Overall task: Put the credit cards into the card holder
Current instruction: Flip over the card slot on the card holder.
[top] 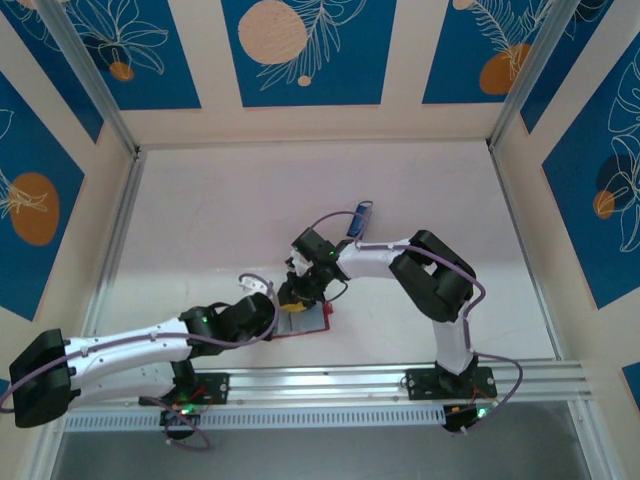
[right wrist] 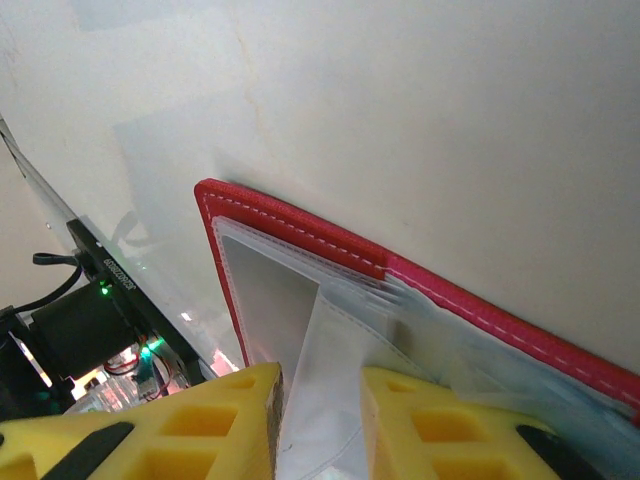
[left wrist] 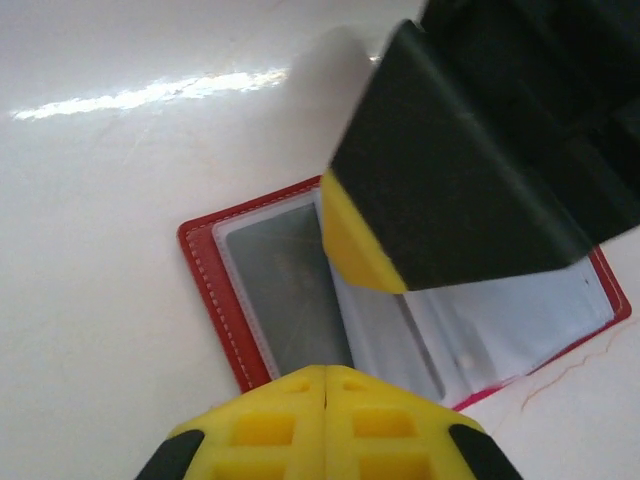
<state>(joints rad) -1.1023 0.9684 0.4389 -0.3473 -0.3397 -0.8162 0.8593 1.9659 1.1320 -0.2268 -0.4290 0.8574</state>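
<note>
- My left claw [left wrist: 325, 390] has its yellow tips pressed together with nothing between them.
- It hangs just over the near side of the wallet [left wrist: 213, 272], over the grey pocket on the left half.
- The wallet lies open and flat on the table [top: 220, 210], close to the near edge and about midway between my two bases.
- Its red border runs round pale clear pockets, and the stitched edge [right wrist: 300, 225] faces the table's far side from my right wrist.
- My right claw [right wrist: 320, 385] stands a little apart, tips down on the open wallet.
- A clear pocket leaf [right wrist: 335, 330] rises into the gap between those two tips; I cannot tell whether either pad touches it.
- From my left wrist I see one black finger [left wrist: 440, 170] of the right claw, its yellow tip resting on the pockets near the fold.
- The two claws meet over the wallet, very near each other.
- One blue card [top: 362, 217] sits farther back toward the middle of the table, right of the wallet and well apart from it, beside my right forearm.
</note>
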